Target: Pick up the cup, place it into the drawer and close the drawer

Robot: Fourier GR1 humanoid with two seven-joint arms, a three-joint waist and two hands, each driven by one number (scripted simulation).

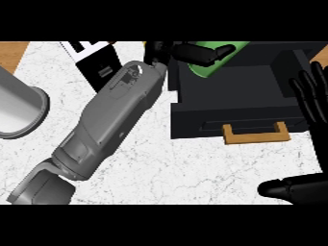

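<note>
A green cup (pixel 202 70) hangs tilted over the back left corner of the open dark drawer (pixel 255 93). My left hand (pixel 195 52) is at the top centre, at the end of the grey forearm that crosses from the lower left; its fingers are curled round the cup and hide its middle. The drawer is pulled out toward me and its wooden handle (pixel 257 133) faces the lower edge. My right hand (pixel 321 108) rests open at the right edge, fingers up, beside the drawer's right front corner and apart from the cup.
A large grey cylinder (pixel 10 108) stands at the left on the white marble counter (pixel 195 168). A black and white box (pixel 95 60) lies at the top left beside my left forearm. Brown wood (pixel 3 53) shows at the top corners.
</note>
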